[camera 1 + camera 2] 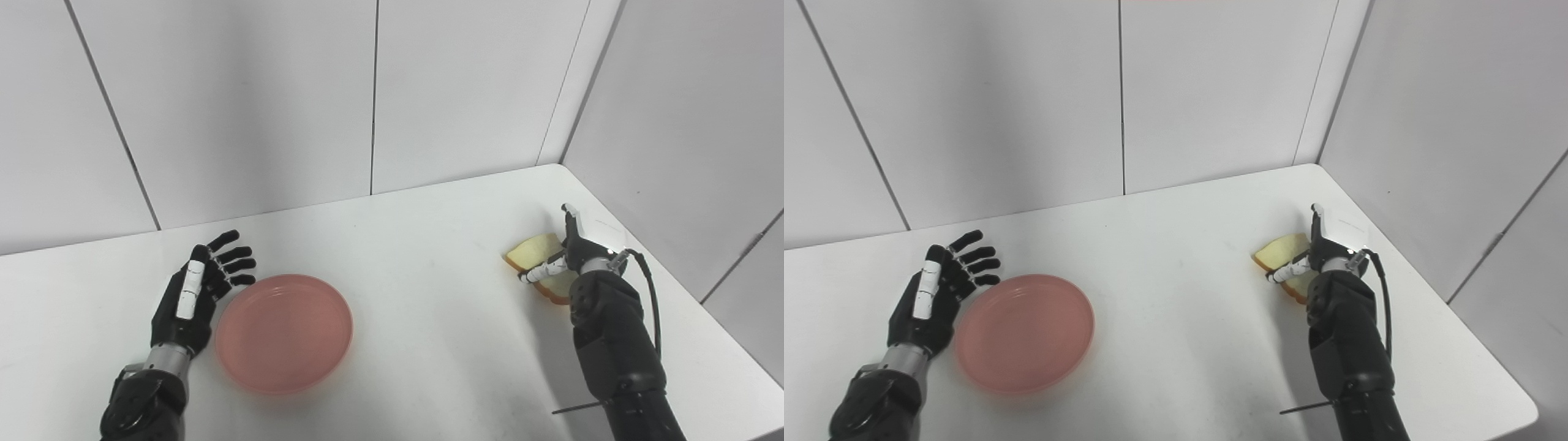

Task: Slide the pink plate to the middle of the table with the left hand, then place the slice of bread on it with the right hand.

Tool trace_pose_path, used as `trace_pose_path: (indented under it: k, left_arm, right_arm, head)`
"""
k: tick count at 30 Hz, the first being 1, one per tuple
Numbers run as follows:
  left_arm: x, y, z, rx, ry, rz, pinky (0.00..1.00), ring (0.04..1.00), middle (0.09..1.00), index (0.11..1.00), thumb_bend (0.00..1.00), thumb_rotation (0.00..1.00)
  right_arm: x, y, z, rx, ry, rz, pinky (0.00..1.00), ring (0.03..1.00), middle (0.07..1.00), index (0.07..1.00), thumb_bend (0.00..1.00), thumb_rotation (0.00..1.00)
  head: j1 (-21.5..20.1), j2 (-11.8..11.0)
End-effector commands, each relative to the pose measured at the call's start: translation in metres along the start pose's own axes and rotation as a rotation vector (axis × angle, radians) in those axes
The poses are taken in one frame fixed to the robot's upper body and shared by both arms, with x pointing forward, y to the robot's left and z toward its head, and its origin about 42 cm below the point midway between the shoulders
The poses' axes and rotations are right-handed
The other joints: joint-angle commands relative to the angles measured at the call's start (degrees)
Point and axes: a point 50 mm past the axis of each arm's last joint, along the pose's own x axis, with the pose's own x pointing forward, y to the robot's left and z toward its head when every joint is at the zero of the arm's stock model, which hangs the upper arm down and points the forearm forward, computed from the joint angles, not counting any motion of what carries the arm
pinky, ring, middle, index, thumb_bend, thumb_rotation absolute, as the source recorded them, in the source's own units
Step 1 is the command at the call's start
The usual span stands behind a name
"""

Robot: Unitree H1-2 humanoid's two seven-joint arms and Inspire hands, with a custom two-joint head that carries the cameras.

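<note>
Plate (283, 332) sits just beside the left hand (195, 301), fingers spread, holding nothing. It looks light, rigid, likely slick: push at the rim. Right hand (566, 254) has thumb across the bread (534, 250), a finger pointing out past it; grasp unclear. Bread is soft, so pinch edges gently.

Empty pink plate (283, 331), bread slice (539, 256) far right

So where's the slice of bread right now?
The slice of bread sits on the far right side of the white table, near the corner of the walls, with the right thumb lying across it, well apart from the pink plate.
</note>
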Motion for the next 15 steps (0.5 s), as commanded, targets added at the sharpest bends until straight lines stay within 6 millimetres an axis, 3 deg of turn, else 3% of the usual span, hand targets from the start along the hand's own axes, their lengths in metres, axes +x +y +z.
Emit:
trace_pose_path:
  k: [1,2,3,4,6,14,15]
  left_arm:
    - [-0.039,0.002,-0.055,-0.063,0.206,0.049,0.55,0.648,0.663,0.707,0.85,0.78]
    - [-0.039,0.001,-0.055,-0.062,0.204,0.048,0.55,0.648,0.663,0.707,0.85,0.78]
    - [-0.038,-0.001,-0.055,-0.061,0.204,0.047,0.55,0.646,0.664,0.705,0.85,0.78]
    - [-0.038,-0.002,-0.055,-0.060,0.203,0.046,0.55,0.644,0.665,0.705,0.85,0.78]
    - [-0.038,-0.004,-0.056,-0.058,0.202,0.046,0.54,0.638,0.665,0.700,0.85,0.78]
    - [-0.035,-0.020,-0.059,-0.067,0.202,0.044,0.55,0.636,0.671,0.699,0.84,0.79]
    - [-0.034,-0.020,-0.060,-0.066,0.201,0.043,0.55,0.637,0.673,0.709,0.84,0.79]
  right_arm:
    - [-0.002,-0.013,0.007,-0.020,-0.042,-0.012,0.61,0.388,0.477,0.816,0.57,0.00]
    - [-0.007,-0.016,0.013,0.008,-0.079,-0.016,0.61,0.391,0.477,0.814,0.57,0.00]
    - [-0.011,-0.019,0.019,0.032,-0.112,-0.020,0.39,0.331,0.475,0.835,0.57,0.00]
    - [-0.017,-0.021,0.025,0.048,-0.143,-0.021,0.24,0.266,0.472,0.834,0.56,0.00]
    - [-0.027,-0.026,0.039,0.060,-0.195,-0.024,0.14,0.194,0.469,0.798,0.56,0.00]
    - [-0.074,-0.039,0.094,0.059,-0.428,-0.057,0.16,0.214,0.469,0.733,0.56,0.00]
    - [-0.077,-0.039,0.098,0.061,-0.447,-0.061,0.20,0.337,0.497,0.742,0.54,0.00]
  head:
    - [0.42,0.15]
    - [0.57,0.19]
    - [1.07,0.31]
    - [1.15,0.33]
    - [1.87,0.47]
    - [5.32,0.42]
    - [5.32,0.42]
